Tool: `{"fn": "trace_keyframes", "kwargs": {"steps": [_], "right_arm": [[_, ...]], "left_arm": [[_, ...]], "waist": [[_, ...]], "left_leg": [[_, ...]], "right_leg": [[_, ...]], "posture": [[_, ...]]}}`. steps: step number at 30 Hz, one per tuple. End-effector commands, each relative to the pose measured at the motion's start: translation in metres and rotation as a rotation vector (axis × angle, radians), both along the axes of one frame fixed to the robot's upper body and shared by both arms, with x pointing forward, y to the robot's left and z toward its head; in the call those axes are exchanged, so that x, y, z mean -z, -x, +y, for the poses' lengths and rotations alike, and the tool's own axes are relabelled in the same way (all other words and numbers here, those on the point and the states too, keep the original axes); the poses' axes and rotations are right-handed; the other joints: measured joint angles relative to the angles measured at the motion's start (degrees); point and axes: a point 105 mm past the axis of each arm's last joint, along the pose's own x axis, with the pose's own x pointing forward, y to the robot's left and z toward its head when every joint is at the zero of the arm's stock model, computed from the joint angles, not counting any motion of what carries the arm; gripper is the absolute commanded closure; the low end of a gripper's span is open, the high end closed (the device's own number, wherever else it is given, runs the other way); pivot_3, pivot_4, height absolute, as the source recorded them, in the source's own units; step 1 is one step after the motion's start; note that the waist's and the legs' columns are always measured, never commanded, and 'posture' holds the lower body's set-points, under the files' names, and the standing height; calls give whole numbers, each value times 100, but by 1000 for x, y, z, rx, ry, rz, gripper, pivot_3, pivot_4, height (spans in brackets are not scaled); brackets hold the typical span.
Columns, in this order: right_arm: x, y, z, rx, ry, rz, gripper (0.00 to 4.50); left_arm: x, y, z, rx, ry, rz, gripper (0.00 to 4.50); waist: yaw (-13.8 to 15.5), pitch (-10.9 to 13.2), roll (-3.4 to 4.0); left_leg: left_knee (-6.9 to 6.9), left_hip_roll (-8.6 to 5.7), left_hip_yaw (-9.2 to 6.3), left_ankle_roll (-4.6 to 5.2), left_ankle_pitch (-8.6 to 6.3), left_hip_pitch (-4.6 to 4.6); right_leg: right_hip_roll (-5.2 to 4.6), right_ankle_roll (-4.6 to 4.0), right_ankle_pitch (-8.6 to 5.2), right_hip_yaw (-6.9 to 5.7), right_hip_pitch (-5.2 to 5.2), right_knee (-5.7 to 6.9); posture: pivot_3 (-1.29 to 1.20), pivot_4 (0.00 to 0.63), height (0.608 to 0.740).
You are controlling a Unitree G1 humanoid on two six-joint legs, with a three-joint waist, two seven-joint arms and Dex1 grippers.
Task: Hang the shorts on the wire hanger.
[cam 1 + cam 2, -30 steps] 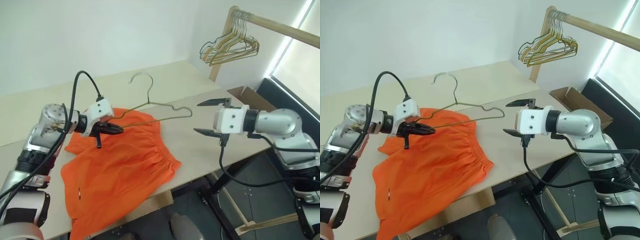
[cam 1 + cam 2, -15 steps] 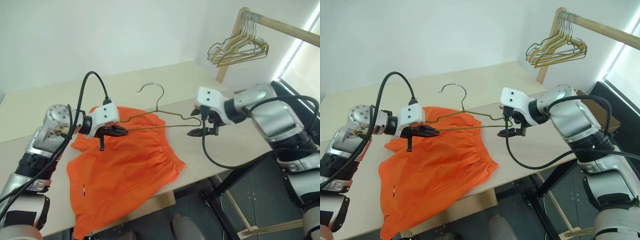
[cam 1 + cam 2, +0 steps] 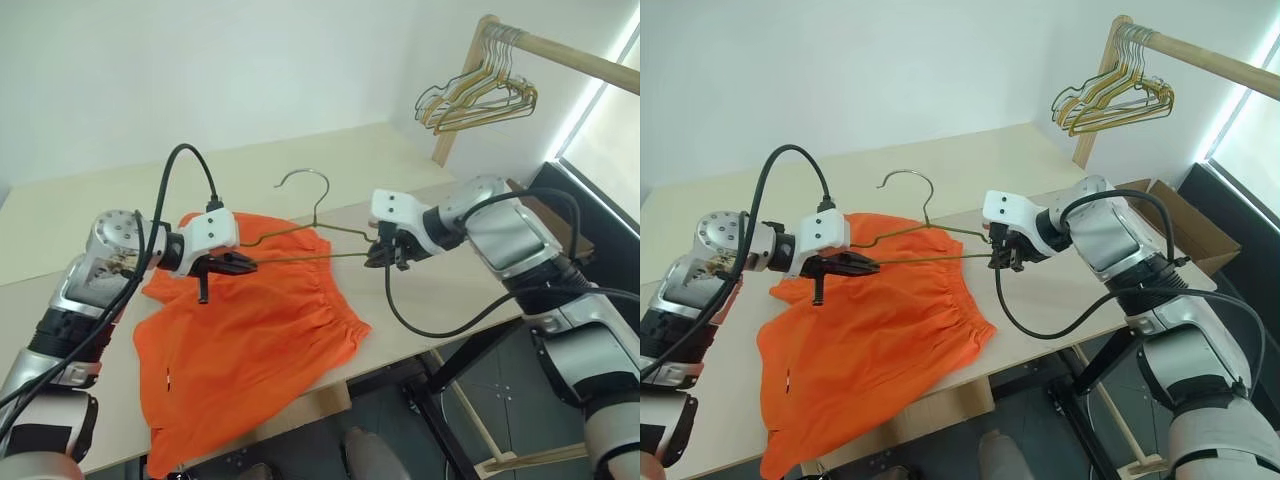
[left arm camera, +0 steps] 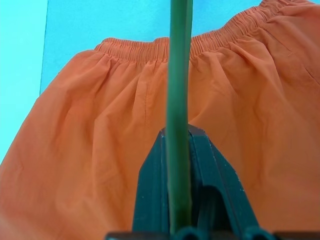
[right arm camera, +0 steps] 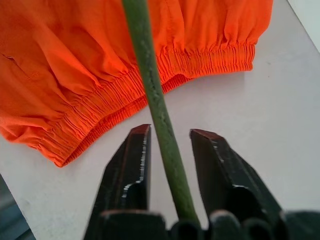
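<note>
The orange shorts (image 3: 250, 340) lie flat on the table, waistband toward the right. The thin greenish wire hanger (image 3: 300, 252) hangs above them, hook (image 3: 305, 175) pointing up. My left gripper (image 3: 245, 265) is shut on the left end of the hanger's lower wire; the wire (image 4: 178, 100) runs pinched between its fingers over the shorts (image 4: 90, 125). My right gripper (image 3: 378, 258) is at the hanger's right end. Its fingers stand close on either side of the wire (image 5: 150, 80), with a small gap beside one finger (image 5: 215, 160).
A bunch of gold and dark hangers (image 3: 480, 95) hangs on a wooden rail at the back right. An open cardboard box (image 3: 1185, 215) sits beyond the right arm. The table's front edge (image 3: 400, 345) runs under the shorts' near leg.
My right gripper swung in from the right to the hanger's right end, and its wide-open jaws narrowed around the wire. The left gripper kept its hold.
</note>
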Motion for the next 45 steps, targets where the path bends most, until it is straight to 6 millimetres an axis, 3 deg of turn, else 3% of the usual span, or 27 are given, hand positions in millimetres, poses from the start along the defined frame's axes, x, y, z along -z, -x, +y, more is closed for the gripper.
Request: {"fn": "trace_keyframes", "kwargs": {"steps": [1,3,11,17,22,27,33,36,45], "right_arm": [[-22,2,9,-50,-22,-62,4444],[-21,5,9,-59,-26,-60,4480],[-16,23,-4,-41,-62,-15,4500],[3,64,-64,216,-167,218,4500],[23,96,-101,546,-270,529,4500],[46,114,-113,706,-368,791,4500],[66,124,-108,719,-393,950,4500],[72,123,-105,727,-406,992,4500],[80,126,-96,708,-404,1075,4500]], "left_arm": [[-12,2,1,23,-1,-50,4500],[-12,3,-1,50,-7,-62,4500],[-18,6,2,152,44,-75,2077],[-36,1,27,66,169,-76,77],[-61,19,8,83,414,-48,31],[-62,41,-5,170,460,12,31],[-61,48,-10,212,459,54,31],[-50,59,-11,241,403,91,31],[-40,70,-6,223,363,103,31]], "waist": [[0,0,0],[3,-3,1],[15,-9,0],[111,-13,0],[165,-15,2],[195,-15,3],[188,-15,4],[179,-15,4],[364,-13,6]], "left_leg": [[0,0,0,0,0,0],[1,0,0,0,0,0],[3,0,-7,0,0,-5],[14,-4,-21,3,-2,-25],[18,3,-19,5,-3,-26],[19,6,-16,12,-8,-17],[19,6,-4,17,-12,-8],[19,8,-1,19,-13,-7],[18,12,8,25,-18,-2]], "right_leg": [[0,0,0,0,0,-1],[-1,0,0,0,0,0],[-5,0,0,-9,1,-2],[-10,1,0,-20,-5,-7],[-7,2,-1,-13,-10,-16],[-5,4,-3,-11,6,-32],[-2,6,-4,-6,16,-40],[5,6,-4,-5,17,-42],[8,8,-5,0,20,-50]], "posture": [[-221,0,740],[-224,0,740],[-237,0,740],[-235,2,740],[-249,30,740],[-262,47,740],[-260,53,740],[-249,52,740],[-210,54,740]]}}
